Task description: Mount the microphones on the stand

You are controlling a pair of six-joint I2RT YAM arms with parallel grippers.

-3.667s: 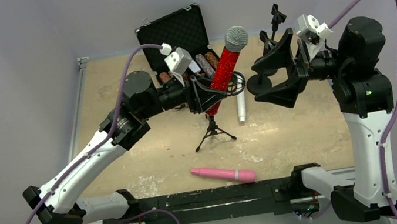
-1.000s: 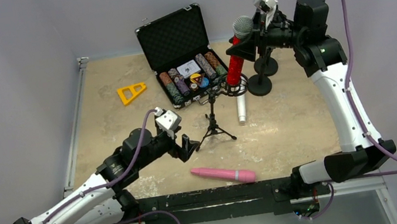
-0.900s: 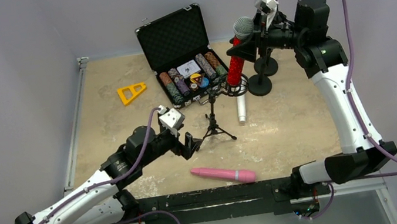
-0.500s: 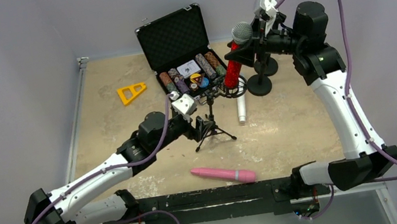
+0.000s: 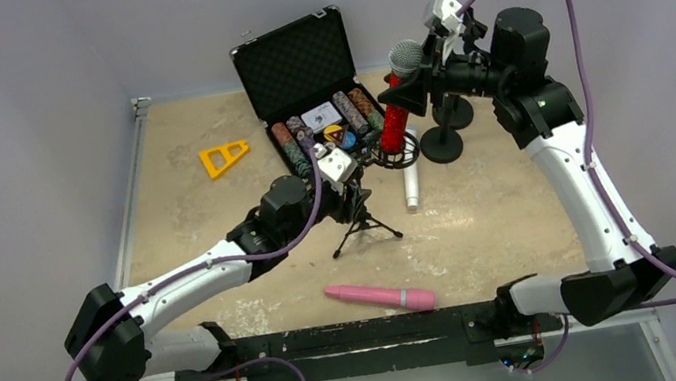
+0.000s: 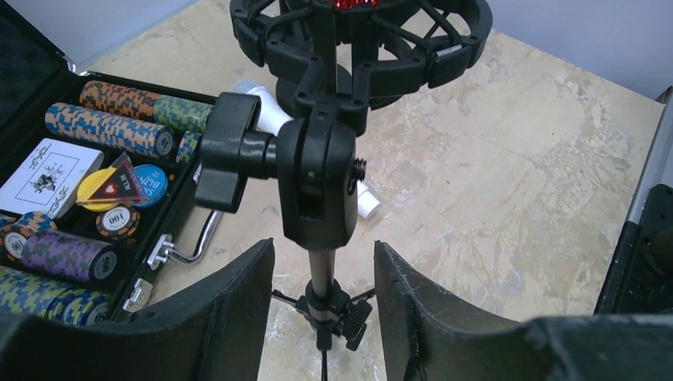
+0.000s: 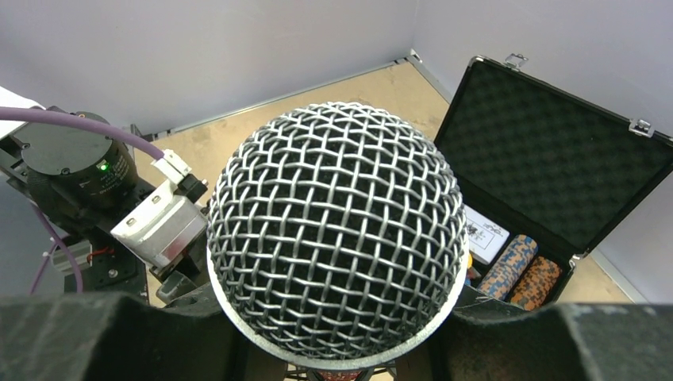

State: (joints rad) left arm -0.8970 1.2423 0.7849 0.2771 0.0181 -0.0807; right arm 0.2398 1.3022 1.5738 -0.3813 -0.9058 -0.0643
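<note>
One chip case (image 5: 294, 60), near tripod stand (image 6: 317, 178)

Mesh head of the red mic (image 7: 335, 230) is hiding its body in the right wrist view; the stand (image 6: 317, 182) is covering much of the white mic (image 6: 270, 111).

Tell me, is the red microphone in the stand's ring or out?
In: the red microphone is upright, its lower end inside the stand's ring.

Chip case (image 5: 294, 56), round-base stands (image 5: 443, 147), white microphone (image 5: 411, 183) crowd tripod stand (image 5: 365, 224).
</note>
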